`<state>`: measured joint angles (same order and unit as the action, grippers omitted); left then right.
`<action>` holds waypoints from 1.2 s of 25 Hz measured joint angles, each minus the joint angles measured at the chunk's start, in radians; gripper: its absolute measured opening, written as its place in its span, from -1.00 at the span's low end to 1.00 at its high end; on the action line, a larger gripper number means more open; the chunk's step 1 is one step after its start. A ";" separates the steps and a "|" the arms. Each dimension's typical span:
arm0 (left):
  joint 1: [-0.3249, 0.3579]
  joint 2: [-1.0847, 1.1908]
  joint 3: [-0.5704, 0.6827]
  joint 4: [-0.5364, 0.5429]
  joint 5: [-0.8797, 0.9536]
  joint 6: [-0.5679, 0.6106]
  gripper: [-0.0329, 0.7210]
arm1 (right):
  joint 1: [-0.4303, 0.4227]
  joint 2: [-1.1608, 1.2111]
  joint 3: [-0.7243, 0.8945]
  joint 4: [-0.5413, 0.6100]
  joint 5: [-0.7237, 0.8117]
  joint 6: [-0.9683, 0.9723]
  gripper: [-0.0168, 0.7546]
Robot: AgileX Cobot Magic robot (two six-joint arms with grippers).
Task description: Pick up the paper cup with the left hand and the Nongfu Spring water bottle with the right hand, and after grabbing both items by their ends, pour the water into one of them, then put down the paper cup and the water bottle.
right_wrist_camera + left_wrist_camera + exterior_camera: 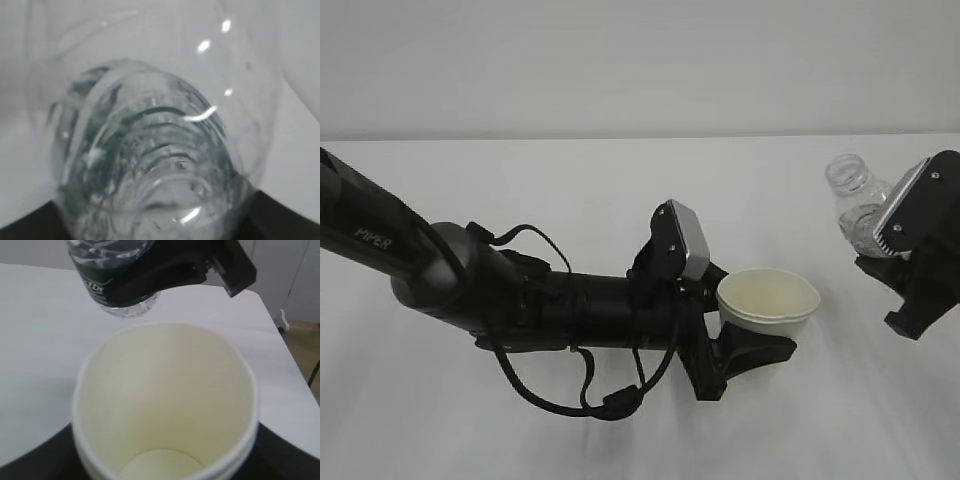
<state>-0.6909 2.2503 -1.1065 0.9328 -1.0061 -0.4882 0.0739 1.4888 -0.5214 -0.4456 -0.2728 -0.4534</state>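
- Left hand (745,345): the black jaws are clamped on the lower body of the small white tapered paper cup (768,305), which is held clear of the white counter (570,170), mouth up and tipped slightly toward the camera.
- Cup interior, left wrist view: pale cream, dry at the visible bottom; no water seen in it.
- Right hand (910,265): the jaws grip the small clear ribbed plastic Nongfu Spring water bottle (858,205) near its base. It has no cap, and its neck leans up and left toward the cup.
- Relation: bottle mouth sits above and to the right of the cup rim, apart from it.
- Judgement: pouring is not yet begun.
- Recommendation: bring the bottle mouth over the cup's centre first, then tilt slowly. Keep the cup level and steady, since it is light and a fast stream could overshoot the far rim.
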 joint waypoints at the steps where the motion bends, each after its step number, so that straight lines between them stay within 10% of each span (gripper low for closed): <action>1: -0.002 0.000 0.000 0.000 0.000 0.000 0.34 | 0.000 -0.001 0.000 0.000 0.004 -0.029 0.10; 30: -0.012 0.000 -0.020 -0.004 0.004 -0.002 0.34 | 0.000 -0.002 0.000 0.000 0.012 -0.372 0.10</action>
<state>-0.7028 2.2503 -1.1262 0.9292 -1.0024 -0.4899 0.0739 1.4864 -0.5214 -0.4456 -0.2606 -0.8256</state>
